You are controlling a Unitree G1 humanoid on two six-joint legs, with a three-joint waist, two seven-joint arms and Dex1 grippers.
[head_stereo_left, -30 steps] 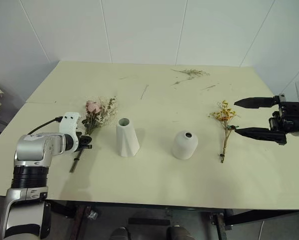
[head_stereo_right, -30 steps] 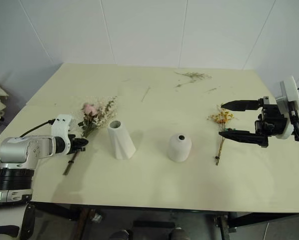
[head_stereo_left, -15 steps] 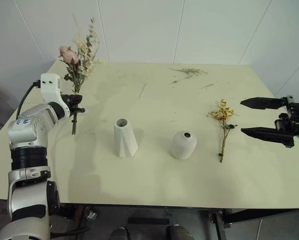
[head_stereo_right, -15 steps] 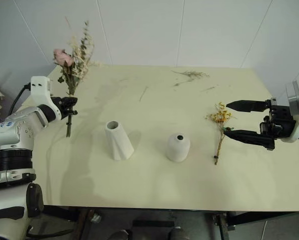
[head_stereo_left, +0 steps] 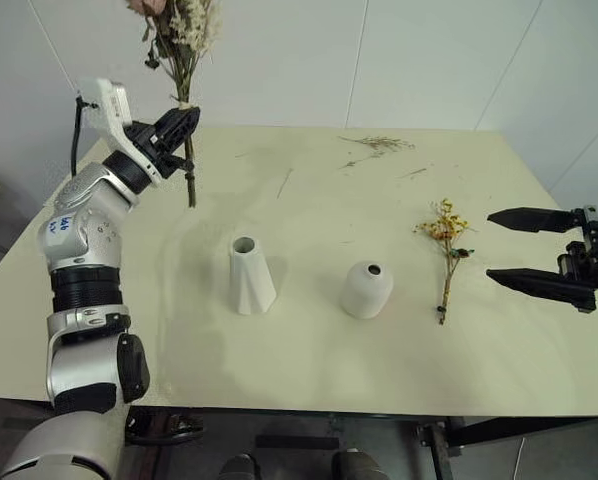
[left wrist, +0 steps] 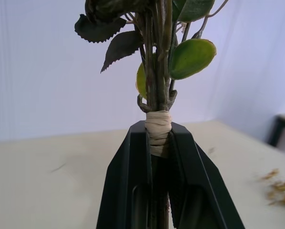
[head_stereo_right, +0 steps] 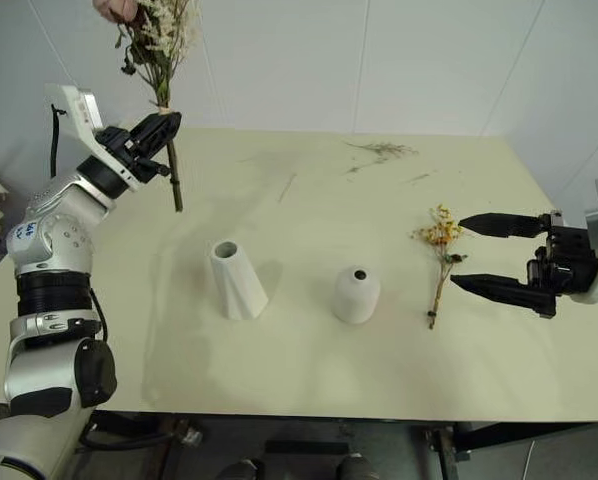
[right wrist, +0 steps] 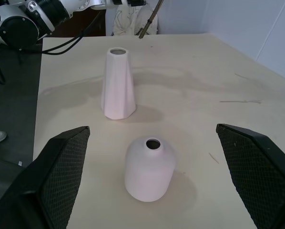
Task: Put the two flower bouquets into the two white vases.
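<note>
Two white vases are standing on the cream table (head_stereo_left: 309, 370), and the taller twisted vase (head_stereo_left: 250, 275) serves as the landmark here. The shorter domed vase (head_stereo_left: 368, 289) is sitting just to its right, apart from it, its small hole facing up. Further right of the tall vase, beyond the domed one, the slim yellow bouquet (head_stereo_left: 447, 250) is lying flat on the table, flower heads pointing toward the far edge. The right gripper (head_stereo_left: 541, 252) is hovering past that bouquet, on the side away from the tall vase, its two black fingers spread wide with nothing between them. Up and to the left of the tall vase, well above the tabletop, the left gripper (head_stereo_left: 182, 124) is clenching the stems of the pink rose bouquet (head_stereo_left: 179, 25) at a pale wrapped binding (left wrist: 157, 132); the bouquet is standing nearly upright, blooms uppermost, stem ends hanging below the fingers. Some loose dried twigs (head_stereo_left: 379, 147) are lying far behind the tall vase, toward the back right of the table.
</note>
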